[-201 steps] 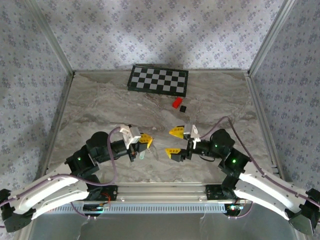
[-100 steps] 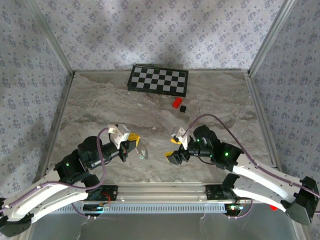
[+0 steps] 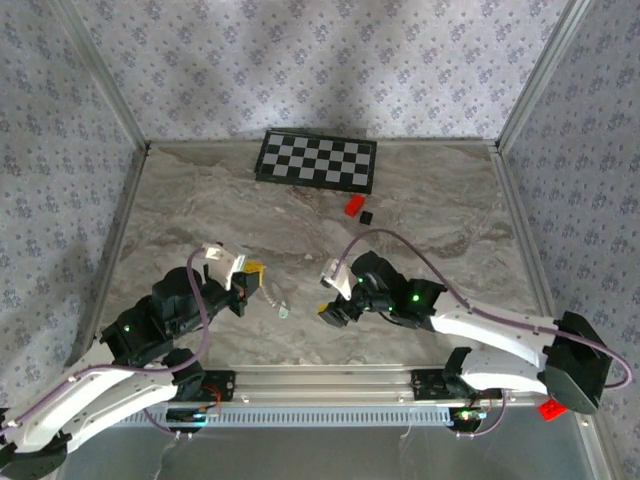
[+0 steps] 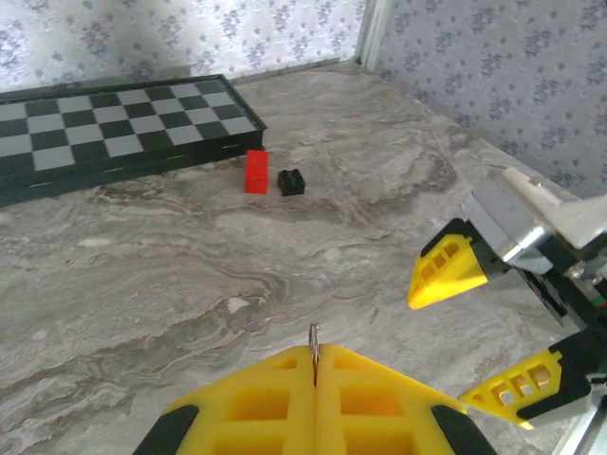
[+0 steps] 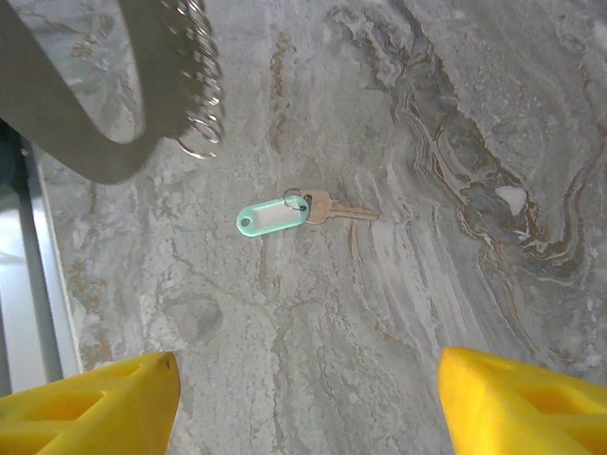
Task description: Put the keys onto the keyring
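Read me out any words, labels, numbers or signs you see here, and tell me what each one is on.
No text can be read.
Key tag: its white insert looks blank, or any writing is too small to tell.
Checkerboard: plain squares, no letters or numbers.
Red block and black cube: no markings visible.
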Available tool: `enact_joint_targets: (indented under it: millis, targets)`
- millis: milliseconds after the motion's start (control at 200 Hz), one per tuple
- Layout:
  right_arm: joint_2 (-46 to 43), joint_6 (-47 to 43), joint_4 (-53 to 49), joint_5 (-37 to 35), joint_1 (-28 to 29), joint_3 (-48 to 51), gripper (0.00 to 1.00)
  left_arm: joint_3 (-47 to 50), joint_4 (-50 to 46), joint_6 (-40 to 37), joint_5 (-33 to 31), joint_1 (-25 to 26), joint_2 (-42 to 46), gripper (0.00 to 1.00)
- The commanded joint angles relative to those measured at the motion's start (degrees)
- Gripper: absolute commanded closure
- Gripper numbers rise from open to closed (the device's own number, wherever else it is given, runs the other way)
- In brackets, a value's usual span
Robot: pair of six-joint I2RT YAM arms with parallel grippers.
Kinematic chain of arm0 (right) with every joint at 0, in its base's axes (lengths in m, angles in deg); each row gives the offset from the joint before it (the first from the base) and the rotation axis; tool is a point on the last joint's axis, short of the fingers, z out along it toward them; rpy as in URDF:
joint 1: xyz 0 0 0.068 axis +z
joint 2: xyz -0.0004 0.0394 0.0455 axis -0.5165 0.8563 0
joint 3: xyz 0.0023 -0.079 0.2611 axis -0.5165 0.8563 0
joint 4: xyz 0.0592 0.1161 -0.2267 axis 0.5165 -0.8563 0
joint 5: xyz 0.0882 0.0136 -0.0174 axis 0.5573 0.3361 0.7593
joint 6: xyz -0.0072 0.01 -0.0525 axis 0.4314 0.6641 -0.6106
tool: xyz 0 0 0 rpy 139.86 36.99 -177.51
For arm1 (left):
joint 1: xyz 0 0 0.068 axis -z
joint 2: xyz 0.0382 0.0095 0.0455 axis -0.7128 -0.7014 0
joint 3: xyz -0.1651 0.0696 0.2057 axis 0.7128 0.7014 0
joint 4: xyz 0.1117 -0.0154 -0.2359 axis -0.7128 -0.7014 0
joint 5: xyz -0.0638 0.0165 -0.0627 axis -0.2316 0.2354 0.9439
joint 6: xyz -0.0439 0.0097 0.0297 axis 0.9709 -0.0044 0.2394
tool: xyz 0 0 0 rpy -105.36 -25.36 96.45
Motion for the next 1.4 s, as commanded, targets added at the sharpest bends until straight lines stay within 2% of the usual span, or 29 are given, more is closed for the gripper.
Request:
enact_joint_targets:
  millis: [0,195,310,750,1069,1394]
  targets:
    - [3.11,0.12,5.97,-0.89,0.33,-2.32,0.29,-2.40,0.65,1.53,1.88,-3.25,-1.07,1.00]
    - [9.51,1.64,10.45,1.82,0.80,-3.78,0.33,-1.79,2.40,2.71,10.07,-13.74,-3.59,1.00]
    - [12.97,0.96,11.16,2.41,1.25,-5.33,0.35,-1.50,3.06,3.45,12.79,-19.53,-3.44,1.00]
    - [27.43,-0.05,6.44,2.82,3.85,-16.37,0.44,2.65,6.23,6.80,19.41,-34.46,-3.35,1.00]
    - [35.98,0.34,3.04,-2.50,7.64,-22.60,0.49,5.73,7.73,8.62,21.67,-41.57,-1.27,1.00]
    - [41.66,-0.36,-2.97,-8.15,8.72,-28.47,0.51,7.05,6.87,8.10,20.02,-43.88,2.89,1.00]
